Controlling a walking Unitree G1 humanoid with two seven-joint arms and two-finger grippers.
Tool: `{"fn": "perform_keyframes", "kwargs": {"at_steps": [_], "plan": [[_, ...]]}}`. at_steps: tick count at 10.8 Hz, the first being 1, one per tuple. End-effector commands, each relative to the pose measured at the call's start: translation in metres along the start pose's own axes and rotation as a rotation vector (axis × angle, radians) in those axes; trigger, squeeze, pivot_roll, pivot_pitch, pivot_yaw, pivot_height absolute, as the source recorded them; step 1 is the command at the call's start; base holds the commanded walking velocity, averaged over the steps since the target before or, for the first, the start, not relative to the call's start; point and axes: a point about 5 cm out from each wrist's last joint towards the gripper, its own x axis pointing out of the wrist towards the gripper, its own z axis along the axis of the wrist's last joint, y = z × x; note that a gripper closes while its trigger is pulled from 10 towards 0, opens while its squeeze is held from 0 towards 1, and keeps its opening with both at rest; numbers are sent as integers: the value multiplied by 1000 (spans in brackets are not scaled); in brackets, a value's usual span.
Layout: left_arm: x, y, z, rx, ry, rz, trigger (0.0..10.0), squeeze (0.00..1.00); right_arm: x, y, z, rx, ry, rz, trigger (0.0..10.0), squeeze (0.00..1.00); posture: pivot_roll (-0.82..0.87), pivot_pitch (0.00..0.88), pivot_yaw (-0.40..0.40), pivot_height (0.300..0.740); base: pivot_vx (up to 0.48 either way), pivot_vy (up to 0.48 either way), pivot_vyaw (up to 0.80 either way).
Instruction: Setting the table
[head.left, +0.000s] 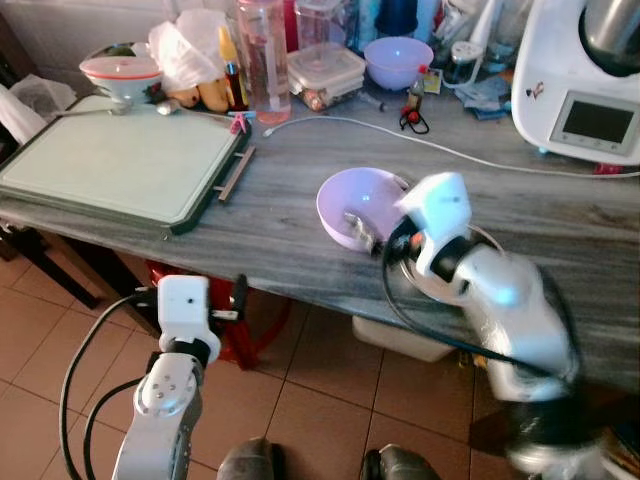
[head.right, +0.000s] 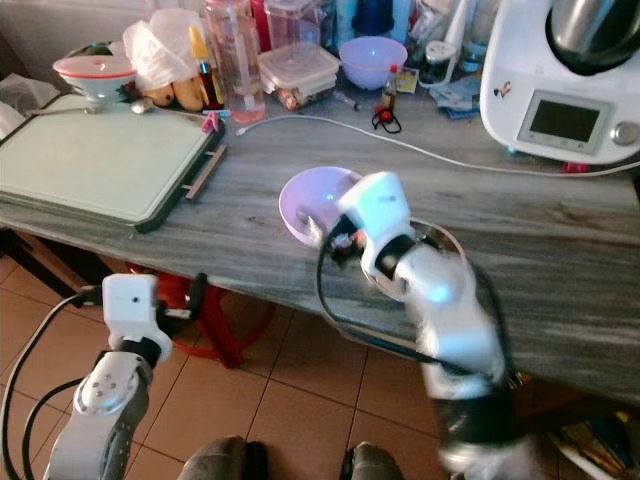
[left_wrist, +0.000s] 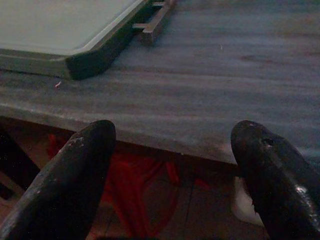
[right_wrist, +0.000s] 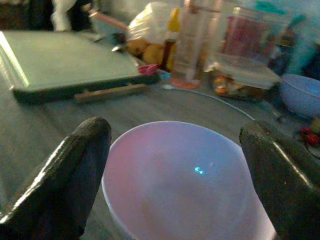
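We see the right arm (head.left: 500, 300) smeared by motion blur, and its wrist housing hides the right rim of the lilac bowl (head.left: 355, 205). The kitchen machine (head.left: 585, 70) is cut off by the top and right edges. The cutting board (left_wrist: 60, 25) runs off the left wrist view.

The right arm reaches over the table's near edge, its right gripper (right_wrist: 172, 175) spread wide. The left gripper (left_wrist: 185, 170) hangs below that edge, fingers apart.
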Motion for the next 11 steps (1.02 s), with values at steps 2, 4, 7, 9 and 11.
{"fn": "perform_keyframes", "kwargs": {"at_steps": [2,4,7,9,11], "plan": [[-4,-2,3,-6,-12,-4,10000,0,-11,2,-4,67,-46,-133,10000,933,-8,52,46,740,0,0,0],[-4,-2,3,-9,-7,-10,10000,0,-20,4,-15,98,-27,-222,10000,0,-10,60,46,740,-253,0,0],[0,-1,7,-4,-21,-5,10000,0,-18,4,-18,110,-28,-263,10000,0,-15,72,44,740,-271,0,-452],[-1,-2,7,-8,-20,-10,10000,0,-20,6,-20,111,-19,-260,10000,0,-14,79,42,740,-302,0,-262],[-1,-2,7,-9,-18,-12,10000,0,-20,5,-20,114,-19,-266,10000,0,-15,81,40,740,-300,0,0]]}}
